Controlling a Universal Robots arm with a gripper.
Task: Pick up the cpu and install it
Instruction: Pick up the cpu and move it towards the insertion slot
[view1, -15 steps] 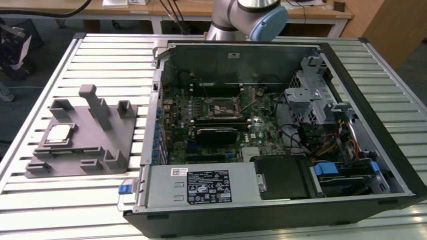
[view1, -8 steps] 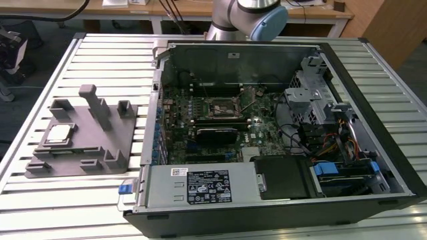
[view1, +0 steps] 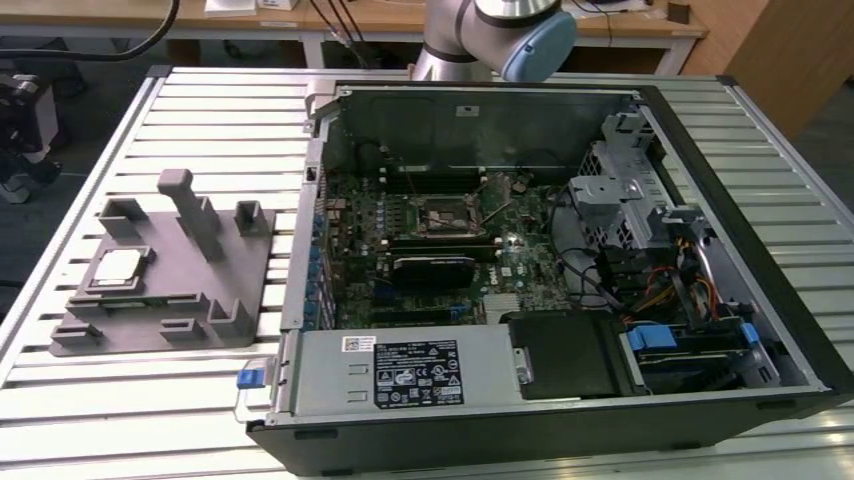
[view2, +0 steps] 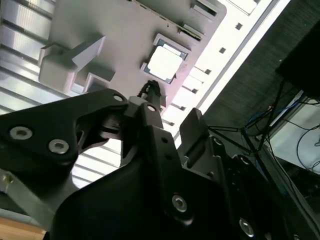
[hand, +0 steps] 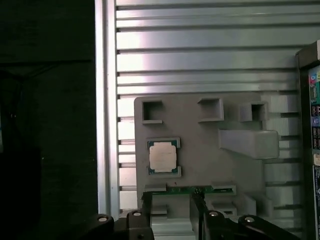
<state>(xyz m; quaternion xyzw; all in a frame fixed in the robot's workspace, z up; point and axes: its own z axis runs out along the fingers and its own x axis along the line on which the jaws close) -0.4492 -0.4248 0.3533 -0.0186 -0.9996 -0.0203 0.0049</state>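
Observation:
The cpu (view1: 118, 266) is a small silvery square chip lying flat in a recess of the grey plastic tray (view1: 200, 300), on the exterior view's left. Both wrist views look down on the cpu (hand: 163, 157) (view2: 162, 63) in its recess. My gripper (hand: 171, 196) hangs above the tray's edge, a short way from the chip. It is open and holds nothing, and its two dark fingers (hand: 147, 202) stand apart. The motherboard socket (view1: 445, 215) sits in the middle of the open computer case.
The open black computer case (view1: 747, 230) lies on the slatted metal table (view1: 174, 120) beside the tray. The tray has upright posts (view1: 187, 205) and a green memory strip (hand: 190, 190) in a slot. My arm (view1: 494, 30) rises behind the case.

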